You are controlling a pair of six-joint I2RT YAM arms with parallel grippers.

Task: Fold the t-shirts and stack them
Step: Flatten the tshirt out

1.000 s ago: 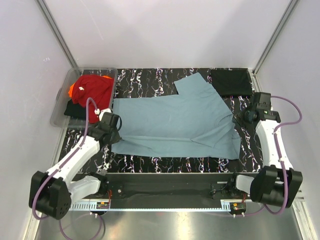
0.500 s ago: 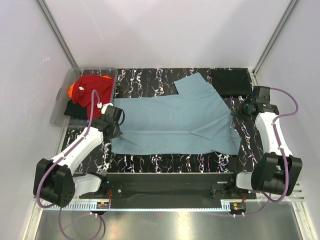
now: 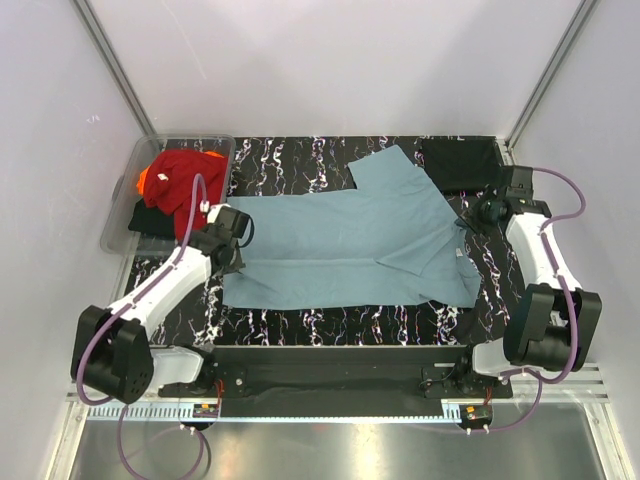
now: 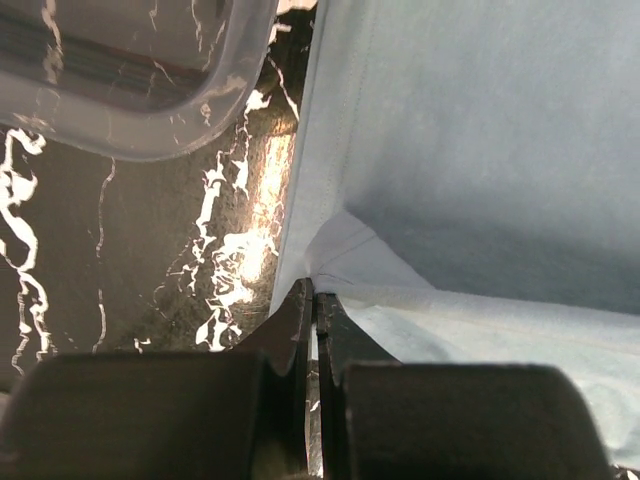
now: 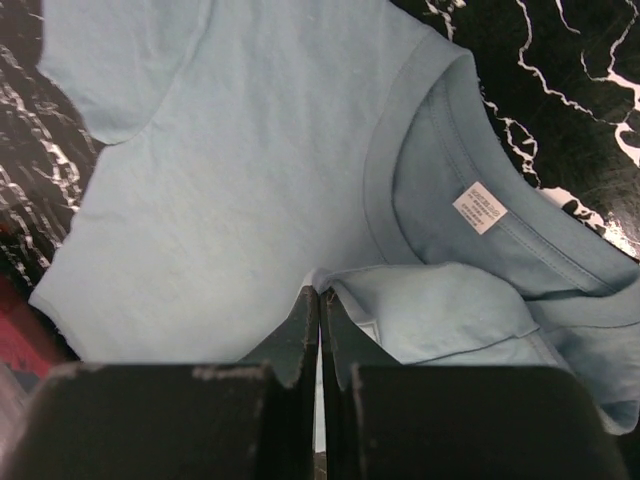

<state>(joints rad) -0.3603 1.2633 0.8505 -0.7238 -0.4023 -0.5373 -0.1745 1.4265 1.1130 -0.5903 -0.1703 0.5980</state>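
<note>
Dusty teal-blue short-sleeved fabric t-shirt (image 3: 350, 240): spread across the counter (image 3: 300, 325), collar to the right, near edge doubled over. Folded black fabric t-shirt (image 3: 462, 163): far right corner. Crumpled red fabric t-shirt (image 3: 185, 175), orange fabric t-shirt (image 3: 143, 180), second black fabric t-shirt (image 3: 150, 218): heaped far left.

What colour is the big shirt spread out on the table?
Plain dusty teal-blue, no pattern. The big shirt shows best in the top external view.

Lab robot cell; white panel walls (image 3: 330, 60), aluminium framing (image 3: 118, 68), marbled tabletop (image 3: 300, 160).
</note>
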